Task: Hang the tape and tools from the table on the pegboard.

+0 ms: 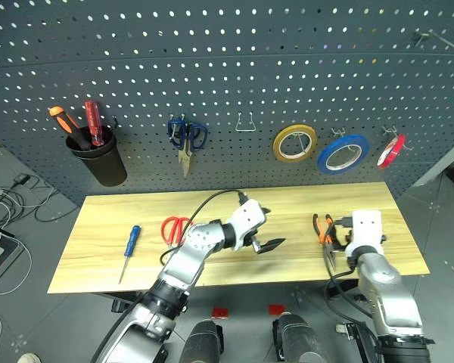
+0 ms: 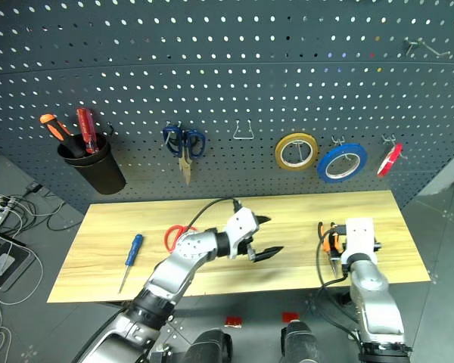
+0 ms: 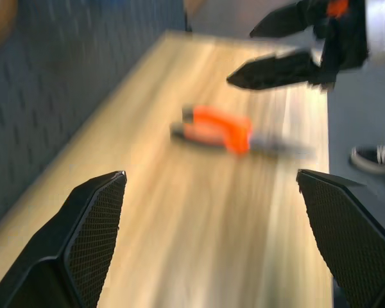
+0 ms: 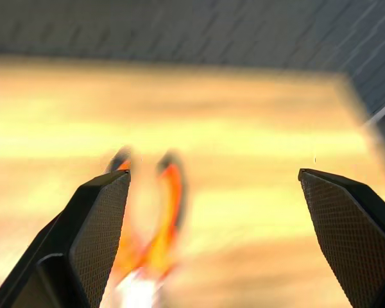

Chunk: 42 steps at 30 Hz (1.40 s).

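No brand, label or legible writing can be made out on any object.

The left gripper (image 1: 266,231) is held above the middle of the table (image 1: 287,204), its two black, textured fingers spread wide apart with nothing between them. The right gripper (image 4: 218,212) is seen over the table's right part, its fingers likewise set wide apart and empty. The table is a long rectangle of light yellowish wood planks with visible grain.

The pliers (image 1: 324,230), with orange-and-black handles and dull metal jaws, lie flat on the wood just to the left of the right gripper and well to the right of the left gripper. The red-handled scissors (image 1: 175,228), with rounded loop handles, lie behind the left arm, to the left of the left gripper and partly covered by the arm. The blue-handled screwdriver (image 1: 129,250), small with a thin metal shaft, lies farther left, well apart from both grippers.

The pegboard (image 1: 234,68), a dark grey panel with rows of small round holes, stands beyond both grippers. The tape (image 1: 391,151), a thin red ring with a pale core, hangs on a metal hook above and beyond the right gripper. To its left hang a wider blue roll (image 1: 343,153) and a yellow roll (image 1: 294,142).
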### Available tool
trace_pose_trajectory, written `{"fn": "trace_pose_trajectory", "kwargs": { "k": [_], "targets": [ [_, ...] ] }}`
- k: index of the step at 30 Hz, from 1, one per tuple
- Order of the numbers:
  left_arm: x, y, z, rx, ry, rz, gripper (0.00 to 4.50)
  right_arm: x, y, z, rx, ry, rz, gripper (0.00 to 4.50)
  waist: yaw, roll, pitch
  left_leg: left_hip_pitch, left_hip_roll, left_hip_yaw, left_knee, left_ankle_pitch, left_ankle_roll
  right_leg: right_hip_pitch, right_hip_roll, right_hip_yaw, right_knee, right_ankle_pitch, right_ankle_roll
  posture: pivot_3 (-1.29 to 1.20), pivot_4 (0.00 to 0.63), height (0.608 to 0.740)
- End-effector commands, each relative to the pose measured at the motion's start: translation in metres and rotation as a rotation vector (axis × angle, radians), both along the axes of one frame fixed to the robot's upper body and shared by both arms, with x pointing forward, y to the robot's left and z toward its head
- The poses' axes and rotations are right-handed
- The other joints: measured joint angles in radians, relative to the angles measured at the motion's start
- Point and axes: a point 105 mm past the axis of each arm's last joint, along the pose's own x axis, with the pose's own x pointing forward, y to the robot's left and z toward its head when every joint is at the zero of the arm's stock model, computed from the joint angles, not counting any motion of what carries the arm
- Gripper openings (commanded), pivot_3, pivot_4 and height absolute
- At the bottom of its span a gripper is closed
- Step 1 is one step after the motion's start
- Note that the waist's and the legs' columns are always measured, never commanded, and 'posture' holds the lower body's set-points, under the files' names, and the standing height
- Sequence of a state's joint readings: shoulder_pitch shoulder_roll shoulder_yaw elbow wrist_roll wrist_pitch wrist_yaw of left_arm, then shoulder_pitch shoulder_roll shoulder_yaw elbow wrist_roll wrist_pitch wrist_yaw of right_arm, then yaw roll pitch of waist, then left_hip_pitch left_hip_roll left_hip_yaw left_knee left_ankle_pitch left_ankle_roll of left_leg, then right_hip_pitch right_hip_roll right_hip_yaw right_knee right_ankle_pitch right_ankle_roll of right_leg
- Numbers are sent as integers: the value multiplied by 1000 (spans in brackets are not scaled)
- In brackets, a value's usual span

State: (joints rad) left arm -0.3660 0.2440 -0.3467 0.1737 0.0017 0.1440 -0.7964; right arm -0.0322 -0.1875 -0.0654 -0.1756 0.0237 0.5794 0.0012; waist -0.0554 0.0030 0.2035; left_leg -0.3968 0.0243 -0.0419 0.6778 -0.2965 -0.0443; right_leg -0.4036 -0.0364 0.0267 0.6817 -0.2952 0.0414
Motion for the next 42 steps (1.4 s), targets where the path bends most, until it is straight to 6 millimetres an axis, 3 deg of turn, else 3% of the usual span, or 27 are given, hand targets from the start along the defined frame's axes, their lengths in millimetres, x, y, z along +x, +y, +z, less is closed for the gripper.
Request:
{"fn": "trace_pose_trajectory", "kwargs": {
  "k": [1,14,22,31,42],
  "targets": [
    [-7,-2,16,-23,-58,-22,4500,8,20,14,29,-8,70,4474,2,0,16,0,0,-1,1,0,0,0,0,1,0,0,0,-39,316,740],
    [-15,2,18,-54,-24,75,4500,29,15,32,0,80,84,4474,4,-9,85,-1,1,-5,1,0,0,-1,0,0,2,0,0,15,389,740],
    [-18,9,21,-76,10,134,4500,35,12,24,43,145,57,4474,15,-13,125,-2,2,-7,1,0,0,-2,0,-2,3,0,0,68,428,740],
    [-20,8,29,-122,51,169,4500,42,-3,27,47,151,8,4474,26,-14,163,-3,3,-7,1,0,0,-3,-1,-2,5,0,0,80,446,740],
    [-18,10,33,-133,60,179,4500,42,-6,26,68,155,-15,4474,27,-14,181,-3,3,-7,1,0,-1,-4,-1,-2,4,0,0,82,441,740]
  ]
}}
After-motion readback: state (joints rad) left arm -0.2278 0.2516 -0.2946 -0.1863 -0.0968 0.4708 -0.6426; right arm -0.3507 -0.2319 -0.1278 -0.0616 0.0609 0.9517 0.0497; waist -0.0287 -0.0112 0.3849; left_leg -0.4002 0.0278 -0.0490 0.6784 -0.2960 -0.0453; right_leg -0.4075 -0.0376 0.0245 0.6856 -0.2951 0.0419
